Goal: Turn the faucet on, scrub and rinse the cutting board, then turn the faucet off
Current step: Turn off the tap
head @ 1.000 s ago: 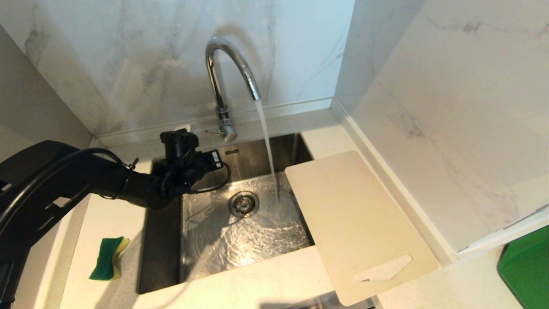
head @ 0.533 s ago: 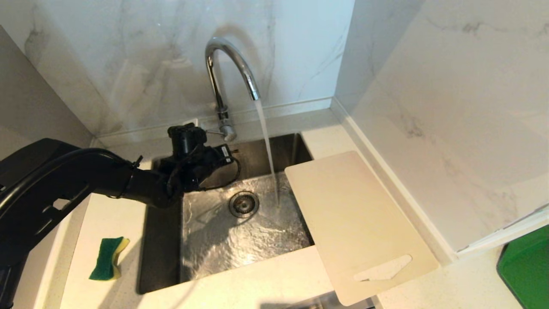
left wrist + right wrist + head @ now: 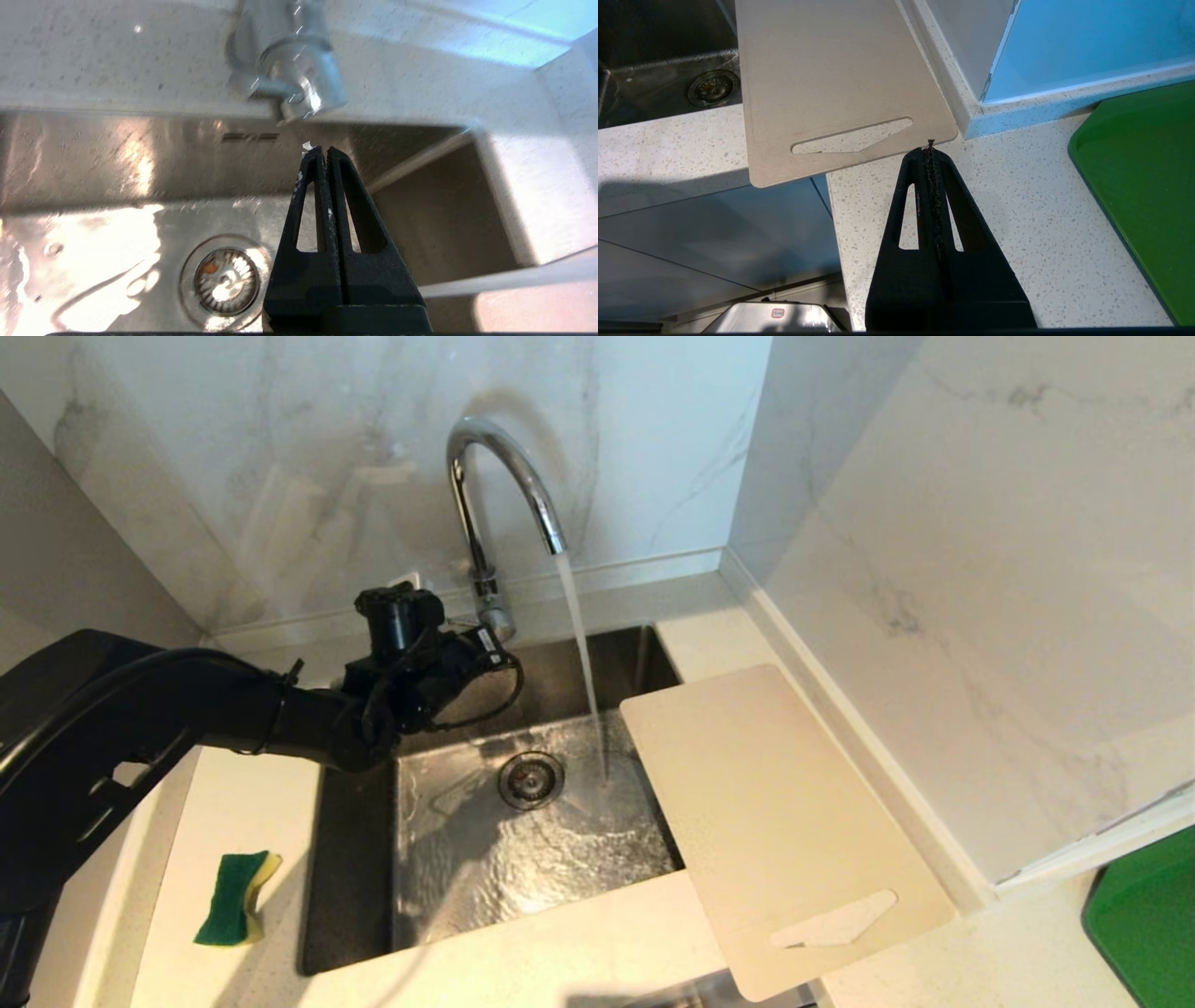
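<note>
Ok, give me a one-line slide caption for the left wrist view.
Shut left claw poised just below the faucet base, above the wet sink and its drain.

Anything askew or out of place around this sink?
The cutting board lies crooked, one end jutting over the sink, its handle corner hanging past the counter's front edge. Water from the faucet misses it. The sponge lies unused.

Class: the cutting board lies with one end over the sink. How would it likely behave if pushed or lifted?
The cutting board looks thin yet lies flat where unsupported, so probably stiff and light. Overhanging the sink, it might tip inward if pressed there. Its smooth face may slide on the counter.
</note>
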Controlling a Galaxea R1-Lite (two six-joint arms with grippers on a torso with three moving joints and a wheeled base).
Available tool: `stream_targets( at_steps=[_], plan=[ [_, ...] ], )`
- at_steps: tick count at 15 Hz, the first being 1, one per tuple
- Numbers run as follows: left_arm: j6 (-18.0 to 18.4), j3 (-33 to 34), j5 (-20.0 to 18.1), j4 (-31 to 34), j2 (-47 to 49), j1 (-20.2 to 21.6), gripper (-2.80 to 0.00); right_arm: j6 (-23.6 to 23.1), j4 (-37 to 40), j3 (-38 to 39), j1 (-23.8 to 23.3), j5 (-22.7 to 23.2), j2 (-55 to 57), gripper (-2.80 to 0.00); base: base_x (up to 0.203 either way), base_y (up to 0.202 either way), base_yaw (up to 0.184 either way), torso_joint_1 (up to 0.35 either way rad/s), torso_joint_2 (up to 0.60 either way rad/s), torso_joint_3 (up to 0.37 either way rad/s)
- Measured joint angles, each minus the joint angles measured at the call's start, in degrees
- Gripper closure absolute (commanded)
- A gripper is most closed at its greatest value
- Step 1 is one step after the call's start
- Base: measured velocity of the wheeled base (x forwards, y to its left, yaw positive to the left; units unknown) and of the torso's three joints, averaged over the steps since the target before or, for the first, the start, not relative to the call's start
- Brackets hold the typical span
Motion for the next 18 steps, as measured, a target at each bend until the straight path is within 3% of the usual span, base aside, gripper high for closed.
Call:
stream_targets(
  at_steps=[18],
  plan=[
    [-0.1,-7.3,0.0,-0.1,4.4,3.8,0.00,0.0,0.0,0.0,0.0,0.0,0.0,0.00,0.000,0.000,0.000,0.000,0.00,0.000]
  ],
)
